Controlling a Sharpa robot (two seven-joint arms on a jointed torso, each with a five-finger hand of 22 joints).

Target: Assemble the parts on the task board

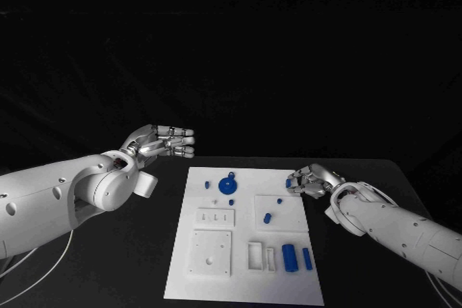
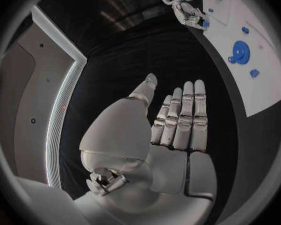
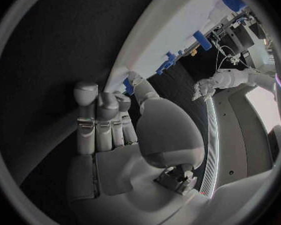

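While my right hand [image 1: 310, 180] pinches a blue part [image 1: 290, 183] at the board [image 1: 246, 281] edge (left hand [image 1: 165, 141] spread, idle), I next seat it.

Matt white plastic task board [image 1: 241, 268], glossy blue plastic parts [image 1: 290, 258], matt black table [image 1: 144, 254]

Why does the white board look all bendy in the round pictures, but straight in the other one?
Head view: the task board has straight edges on the dark table. Left wrist view: a fisheye lens curves the board's edge beyond the left hand. Right wrist view: same bending, with the board arching over the right hand.
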